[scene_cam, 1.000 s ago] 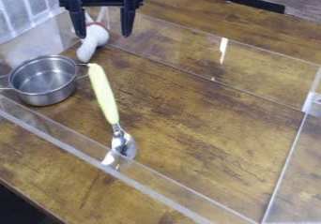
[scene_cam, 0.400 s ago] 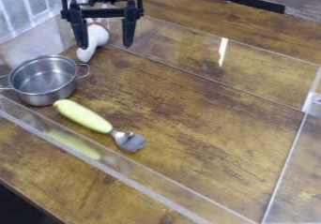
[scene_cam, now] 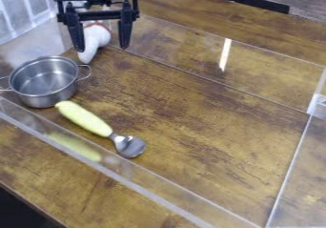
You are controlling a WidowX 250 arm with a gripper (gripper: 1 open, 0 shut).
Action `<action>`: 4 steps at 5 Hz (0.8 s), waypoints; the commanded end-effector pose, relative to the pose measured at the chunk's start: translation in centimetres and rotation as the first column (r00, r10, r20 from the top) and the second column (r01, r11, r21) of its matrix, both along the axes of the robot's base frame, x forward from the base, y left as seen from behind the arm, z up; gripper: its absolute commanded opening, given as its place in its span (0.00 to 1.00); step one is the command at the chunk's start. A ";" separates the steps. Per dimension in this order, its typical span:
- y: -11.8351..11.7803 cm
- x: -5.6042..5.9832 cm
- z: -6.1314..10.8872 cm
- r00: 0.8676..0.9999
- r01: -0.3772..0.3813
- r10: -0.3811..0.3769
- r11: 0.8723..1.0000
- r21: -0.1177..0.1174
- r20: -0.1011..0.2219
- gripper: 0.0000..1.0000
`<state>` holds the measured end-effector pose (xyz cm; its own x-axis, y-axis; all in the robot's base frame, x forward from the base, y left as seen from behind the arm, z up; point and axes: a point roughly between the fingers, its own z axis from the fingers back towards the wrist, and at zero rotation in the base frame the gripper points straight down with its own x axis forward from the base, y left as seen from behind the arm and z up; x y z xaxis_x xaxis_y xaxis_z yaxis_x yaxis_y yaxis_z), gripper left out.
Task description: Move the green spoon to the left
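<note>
The green spoon lies flat on the wooden table just in front of the steel pot. Its yellow-green handle points up-left toward the pot and its silver bowl points down-right. My gripper hangs at the back left, well above and behind the spoon. It is open, its two dark fingers stand wide apart, and nothing is between them. It touches nothing.
The round steel pot stands at the left. A white mushroom-like utensil with red marks lies under the gripper. Clear acrylic walls fence the work area at front, right and back; the front wall reflects the spoon.
The spoon's handle has swung left and down, now lying close in front of the pot, while its bowl stayed roughly in place. The open gripper has sunk slightly and shifted left.
</note>
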<state>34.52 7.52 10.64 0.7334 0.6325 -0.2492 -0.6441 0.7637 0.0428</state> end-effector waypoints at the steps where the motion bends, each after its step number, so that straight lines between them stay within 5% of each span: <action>1: 1.4 0.4 1.1 0.998 0.015 -0.016 1.000 0.012 0.055 1.00; 4: -1.7 -0.8 2.6 0.990 -0.129 0.129 0.992 0.005 0.052 1.00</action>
